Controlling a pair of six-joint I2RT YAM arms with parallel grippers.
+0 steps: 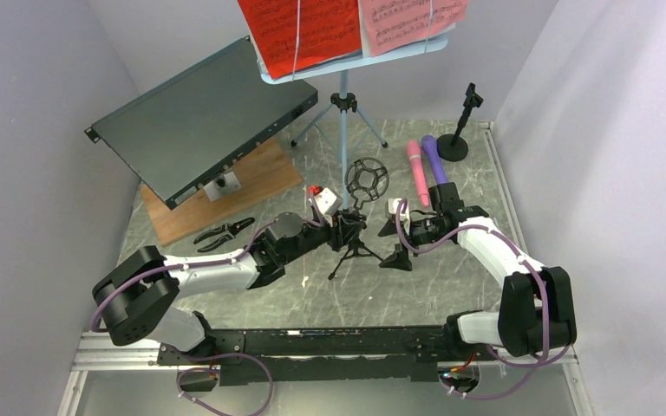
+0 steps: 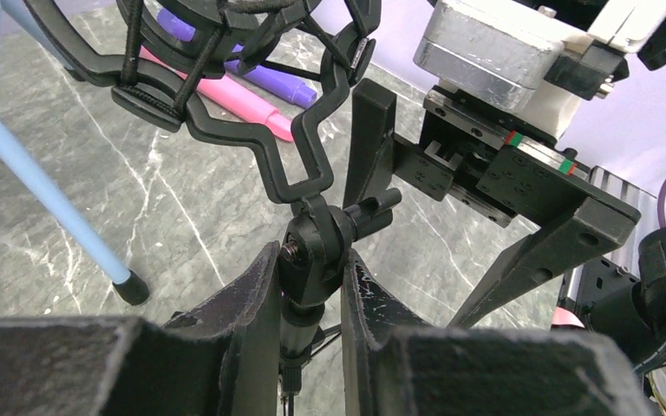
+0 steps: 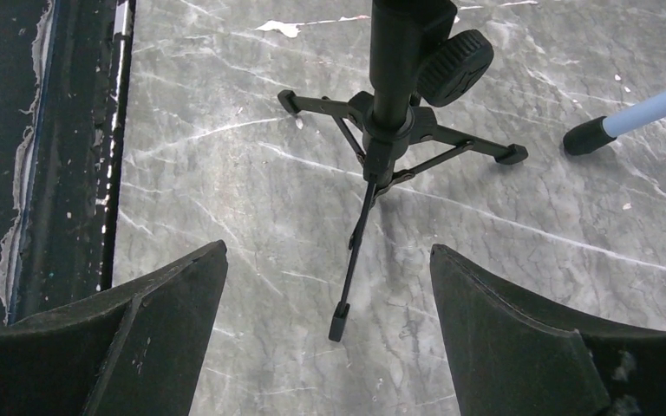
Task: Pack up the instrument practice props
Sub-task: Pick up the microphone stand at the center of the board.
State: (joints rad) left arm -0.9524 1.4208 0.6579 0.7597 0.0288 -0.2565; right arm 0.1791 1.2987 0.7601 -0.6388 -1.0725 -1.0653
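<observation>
Two left fingers (image 2: 234,329) clamping mic support (image 2: 312,247)

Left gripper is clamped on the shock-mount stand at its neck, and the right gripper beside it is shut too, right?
Not quite. The left gripper does clamp the shock-mount stand at its neck, but the right gripper is open, its jaws wide apart and empty, as the right wrist view shows.

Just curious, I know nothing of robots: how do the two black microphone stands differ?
The tripod stand rests on three thin legs; the round-base stand sits on a flat disc. The tripod stand carries a ring-shaped cage on top, the round-base stand a small clip. The left gripper clamps the tripod stand's joint; the round-base stand stands untouched at the back. Both are black and upright.
</observation>
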